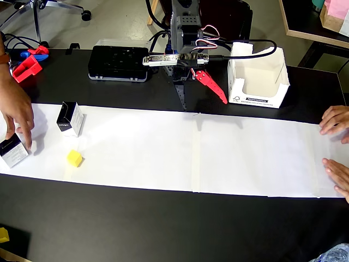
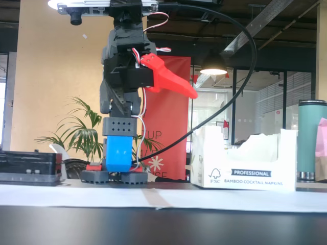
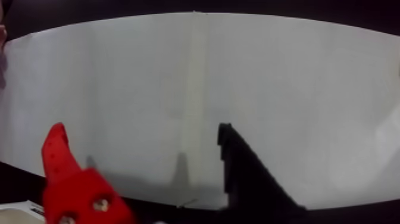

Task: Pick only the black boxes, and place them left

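Note:
Two black boxes lie on the white paper at the left of the overhead view. One black box [image 1: 70,118] stands free. The other black box [image 1: 12,150] sits at the paper's left edge with a person's hand [image 1: 16,109] touching it. My gripper [image 3: 140,134] is open and holds nothing, with only bare paper between the fingers in the wrist view. The arm is folded back at the far middle of the table, its red finger [image 1: 211,86] pointing toward the white tray. In the fixed view the red finger [image 2: 171,81] hangs high above the table.
A small yellow cube [image 1: 74,158] lies on the paper near the boxes. A white cardboard tray [image 1: 256,98] stands at the back right. A black device [image 1: 118,63] sits at the back left. A second person's hands [image 1: 335,120] rest on the paper's right end.

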